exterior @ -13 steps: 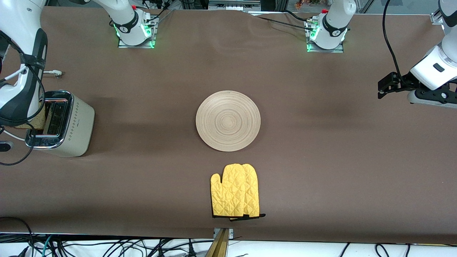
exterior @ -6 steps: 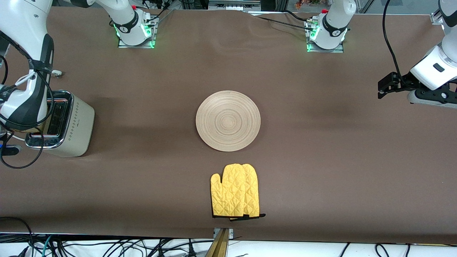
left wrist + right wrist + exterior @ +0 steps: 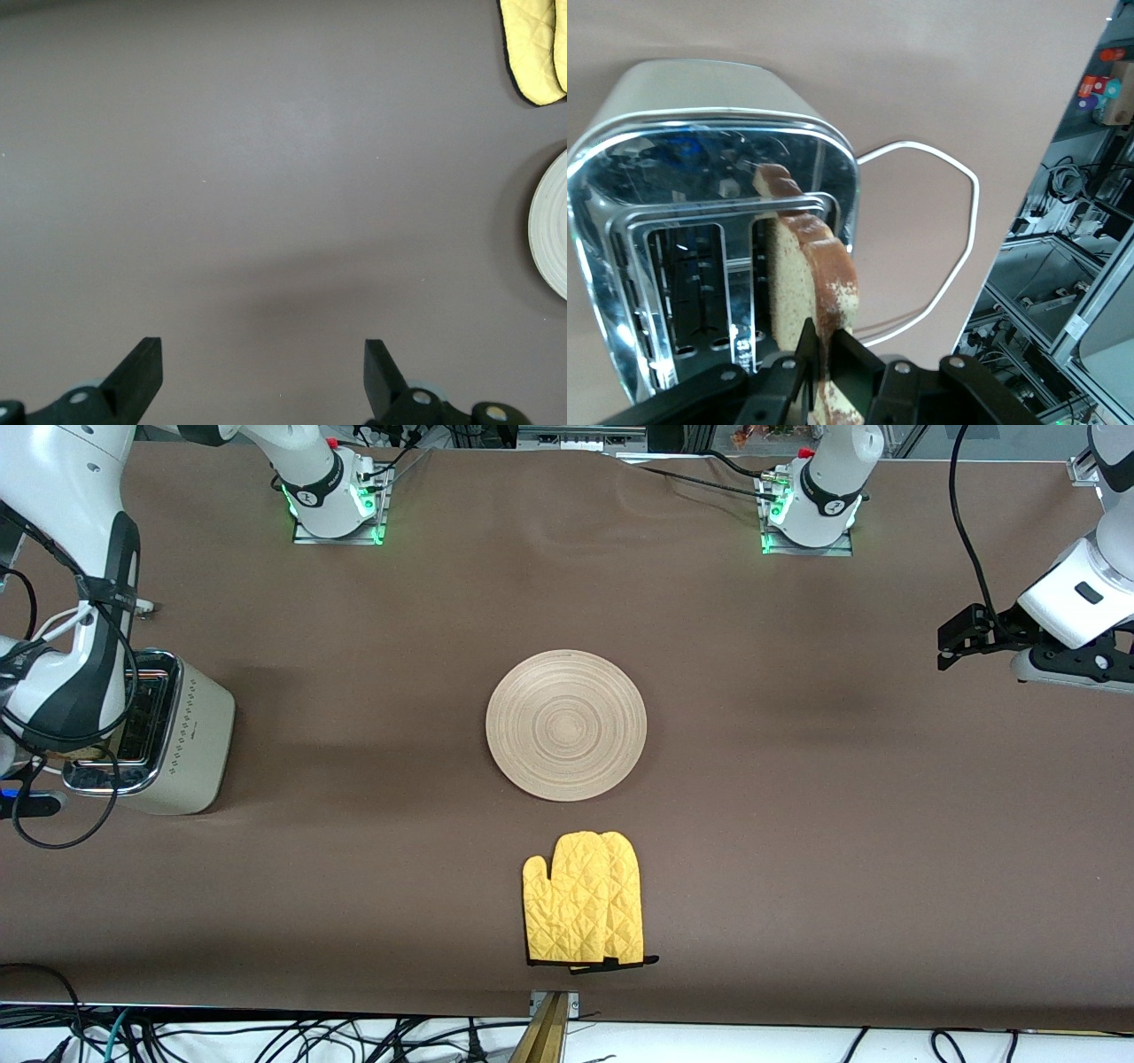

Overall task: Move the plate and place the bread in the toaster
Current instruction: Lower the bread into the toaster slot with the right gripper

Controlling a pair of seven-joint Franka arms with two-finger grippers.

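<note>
While the right gripper (image 3: 821, 354) hangs over the toaster (image 3: 182, 731) at the right arm's end of the table (image 3: 797, 850), its two fingers are clamped on the bread (image 3: 806, 292). In the right wrist view the slice stands on edge, its lower end over one of the two slots in the shiny chrome top, its dark crust facing the camera. A white cord (image 3: 957, 230) loops on the table just beside the toaster. In the front view the right arm covers most of the toaster's top, so the gripper itself is hidden there.

The plate (image 3: 566, 724) lies flat near the middle of the table, bare, well apart from the toaster. A yellow oven mitt (image 3: 585, 899) lies nearer to the front camera than the plate, close to it but not touching.

The left gripper (image 3: 261, 372) waits above bare table at the left arm's end, its fingers spread wide with nothing between them.
</note>
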